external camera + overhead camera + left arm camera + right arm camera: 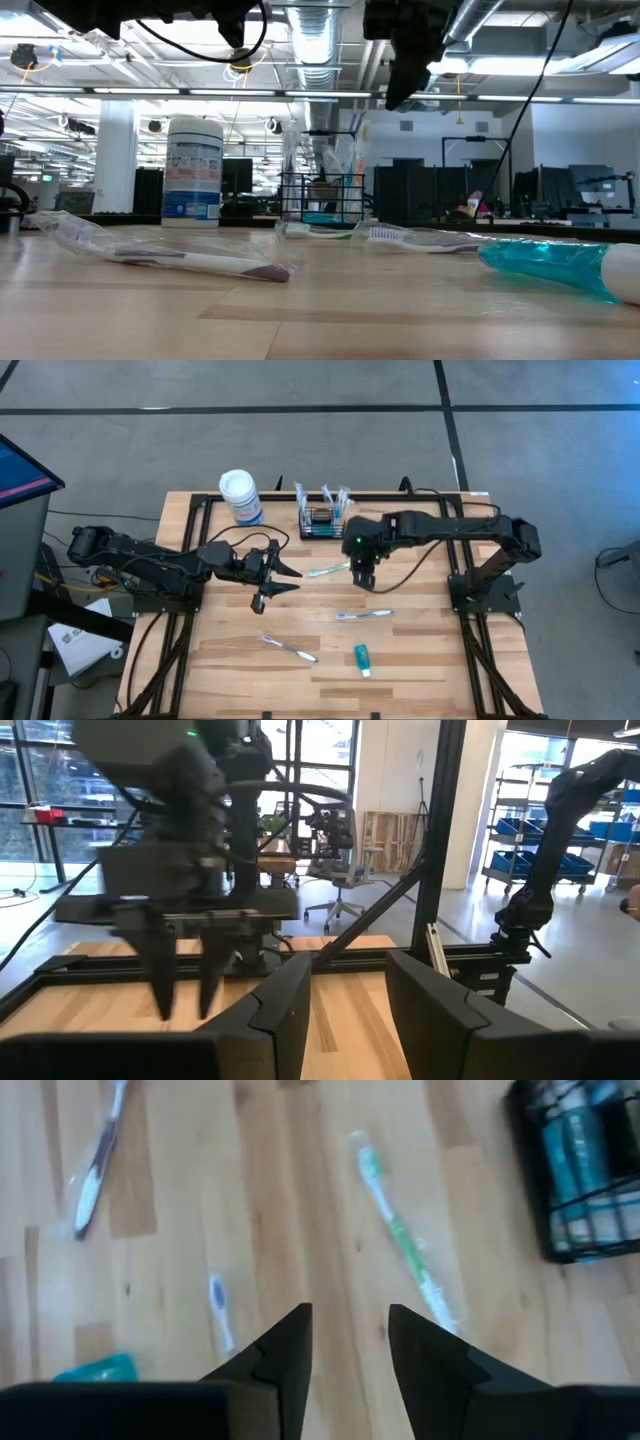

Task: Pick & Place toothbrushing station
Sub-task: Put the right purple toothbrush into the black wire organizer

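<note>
The small black wire-mesh rectangular basket (322, 521) stands at the far edge of the pale wooden bench (420, 660), already holding some wrapped toothbrushes upright, just beside a white-lidded round canister with a blue label (241, 497). The right gripper (362, 574) hangs above the bench with its jaws apart and nothing between them, pointing down. A green-handled toothbrush in a clear wrapper (328, 569) lies just to the gripper's left, between it and the basket; in the right wrist view its long axis runs slantwise from near the jaws up and to the left. So the right arm looks the nearer one to take it, with a short sideways shift and a turn to cross the handle. A blue-headed toothbrush (364, 615), a purple-handled toothbrush (290, 649) and a teal toothpaste tube (362, 659) lie nearer the front. The left gripper (275, 575) waits above mid-bench, jaws apart and empty.
</note>
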You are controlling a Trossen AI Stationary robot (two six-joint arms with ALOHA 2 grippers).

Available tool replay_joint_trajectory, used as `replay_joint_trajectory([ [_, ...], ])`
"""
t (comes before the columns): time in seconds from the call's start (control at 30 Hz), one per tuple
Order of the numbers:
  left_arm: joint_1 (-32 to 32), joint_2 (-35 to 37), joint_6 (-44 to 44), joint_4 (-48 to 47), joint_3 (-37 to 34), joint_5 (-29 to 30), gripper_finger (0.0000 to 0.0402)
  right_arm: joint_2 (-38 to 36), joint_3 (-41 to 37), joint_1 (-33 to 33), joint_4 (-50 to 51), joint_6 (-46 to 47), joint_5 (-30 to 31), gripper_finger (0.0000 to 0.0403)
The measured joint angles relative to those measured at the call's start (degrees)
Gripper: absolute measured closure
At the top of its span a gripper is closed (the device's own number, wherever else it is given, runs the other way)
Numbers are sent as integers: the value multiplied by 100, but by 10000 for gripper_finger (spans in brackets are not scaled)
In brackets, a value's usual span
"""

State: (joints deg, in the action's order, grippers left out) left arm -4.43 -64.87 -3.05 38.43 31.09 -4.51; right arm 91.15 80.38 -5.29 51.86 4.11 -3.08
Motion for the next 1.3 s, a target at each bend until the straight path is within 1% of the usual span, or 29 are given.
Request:
replay_joint_trajectory([
  [0.27, 0, 0, 0, -6, 0, 0, 274, 0, 0, 729, 0, 317, 25, 280],
  [0.4, 0, -1, 0, -6, 0, 0, 274, 4, 0, 1045, 0, 578, 286, 280],
  [0.6, -1, 0, 0, -6, 0, 0, 274, 4, -2, 1494, -2, 606, 612, 280],
  [0.9, -1, -1, 0, -7, 0, 0, 274, 33, -28, 1940, -46, 1094, 894, 280],
  [0.97, 1, -1, 0, -6, 0, 0, 274, 170, -131, 2007, -215, 1092, 988, 280],
  [1.03, -1, 1, 0, -8, 0, 0, 274, 321, -250, 2056, -70, 1071, 1049, 280],
  [1.3, -1, -1, 0, -10, 0, 0, 274, 1255, -236, 2104, -123, 915, 1059, 280],
])
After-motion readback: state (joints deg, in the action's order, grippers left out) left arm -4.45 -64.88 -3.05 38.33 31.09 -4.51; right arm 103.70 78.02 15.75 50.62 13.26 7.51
